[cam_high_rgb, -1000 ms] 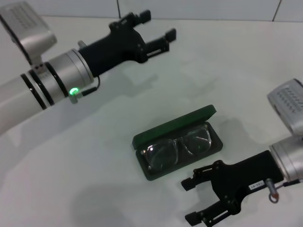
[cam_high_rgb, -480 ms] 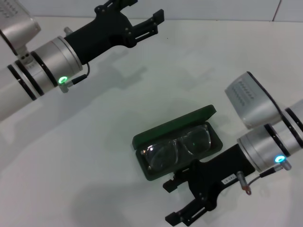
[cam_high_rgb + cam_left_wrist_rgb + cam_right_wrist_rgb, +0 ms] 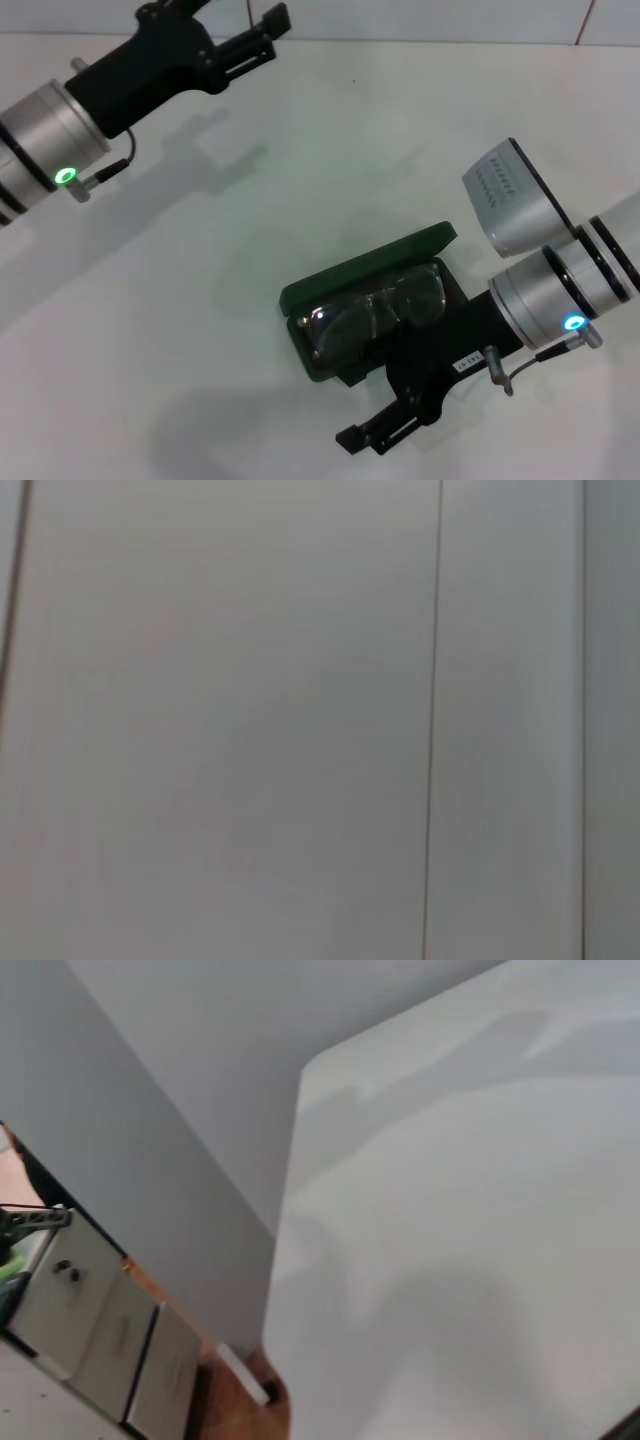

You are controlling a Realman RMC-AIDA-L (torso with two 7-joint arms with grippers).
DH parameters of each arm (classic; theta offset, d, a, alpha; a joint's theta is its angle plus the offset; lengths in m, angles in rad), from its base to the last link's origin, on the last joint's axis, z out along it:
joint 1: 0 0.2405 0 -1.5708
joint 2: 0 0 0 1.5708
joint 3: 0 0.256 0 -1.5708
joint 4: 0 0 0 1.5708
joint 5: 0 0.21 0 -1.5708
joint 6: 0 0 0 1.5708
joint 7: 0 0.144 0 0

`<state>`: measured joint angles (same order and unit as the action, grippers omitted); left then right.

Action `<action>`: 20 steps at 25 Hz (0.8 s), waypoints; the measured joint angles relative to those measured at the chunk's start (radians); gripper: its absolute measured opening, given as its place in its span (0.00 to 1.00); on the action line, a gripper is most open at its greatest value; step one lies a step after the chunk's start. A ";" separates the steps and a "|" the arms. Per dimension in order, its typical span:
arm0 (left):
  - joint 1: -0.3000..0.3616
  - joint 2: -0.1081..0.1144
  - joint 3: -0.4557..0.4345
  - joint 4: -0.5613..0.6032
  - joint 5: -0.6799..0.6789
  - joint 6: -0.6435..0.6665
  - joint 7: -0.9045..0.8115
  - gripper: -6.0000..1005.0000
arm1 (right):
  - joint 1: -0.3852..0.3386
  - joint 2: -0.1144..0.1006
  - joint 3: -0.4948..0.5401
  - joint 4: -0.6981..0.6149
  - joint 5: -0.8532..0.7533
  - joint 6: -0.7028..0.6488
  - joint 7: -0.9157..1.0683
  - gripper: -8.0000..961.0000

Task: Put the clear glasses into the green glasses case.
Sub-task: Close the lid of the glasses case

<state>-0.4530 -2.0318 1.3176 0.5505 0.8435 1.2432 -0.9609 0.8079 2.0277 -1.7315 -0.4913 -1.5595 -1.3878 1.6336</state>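
Note:
The green glasses case (image 3: pixel 300 296) lies open in the middle of the white table, its lid (image 3: pixel 366 263) raised at the far side. Inside it, the clear glasses (image 3: pixel 372 310) rest on the dark lining with their lenses facing up. My right gripper (image 3: pixel 362 405) is open and low at the case's near right corner, where its black body covers that corner. One of its fingers (image 3: pixel 378 430) points left along the table in front of the case. High at the far left, well away from the case, my left gripper (image 3: pixel 235 18) is open and holds nothing.
The white table (image 3: pixel 200 300) is bare around the case, with a wall behind it. The right wrist view shows the table's rounded corner (image 3: pixel 305 1065), a grey wall and a cabinet (image 3: pixel 90 1330) on the floor below. Only a grey panel (image 3: pixel 250 720) appears in the left wrist view.
My left arm has drawn back up and to the left. My right gripper has swung left and inward, from beside the case to over its near right corner. The case and glasses have not moved.

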 joint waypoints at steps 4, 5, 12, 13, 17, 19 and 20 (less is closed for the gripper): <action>0.012 0.007 -0.012 0.001 0.001 0.019 -0.010 0.88 | 0.000 0.000 -0.009 -0.014 -0.004 0.039 0.016 0.89; 0.013 0.009 -0.012 0.001 0.001 0.020 -0.011 0.88 | 0.001 0.000 -0.017 -0.021 -0.005 0.051 0.023 0.89; 0.010 0.015 -0.013 0.002 0.001 0.020 -0.032 0.88 | -0.009 0.000 -0.040 -0.066 -0.015 0.103 0.040 0.89; 0.008 0.015 -0.013 0.002 0.001 0.020 -0.036 0.88 | -0.012 0.000 -0.040 -0.071 -0.015 0.107 0.038 0.89; 0.001 0.019 -0.014 0.002 0.001 0.020 -0.048 0.88 | -0.029 0.000 -0.039 -0.096 -0.016 0.127 0.037 0.89; -0.001 0.020 -0.014 0.002 0.002 0.020 -0.048 0.88 | -0.042 -0.001 -0.037 -0.113 -0.016 0.142 0.038 0.89; -0.001 0.020 -0.014 0.002 0.002 0.020 -0.048 0.88 | -0.045 -0.001 -0.036 -0.117 -0.016 0.149 0.038 0.89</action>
<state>-0.4542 -2.0119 1.3038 0.5523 0.8451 1.2631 -1.0089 0.7633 2.0265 -1.7679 -0.6084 -1.5754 -1.2391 1.6718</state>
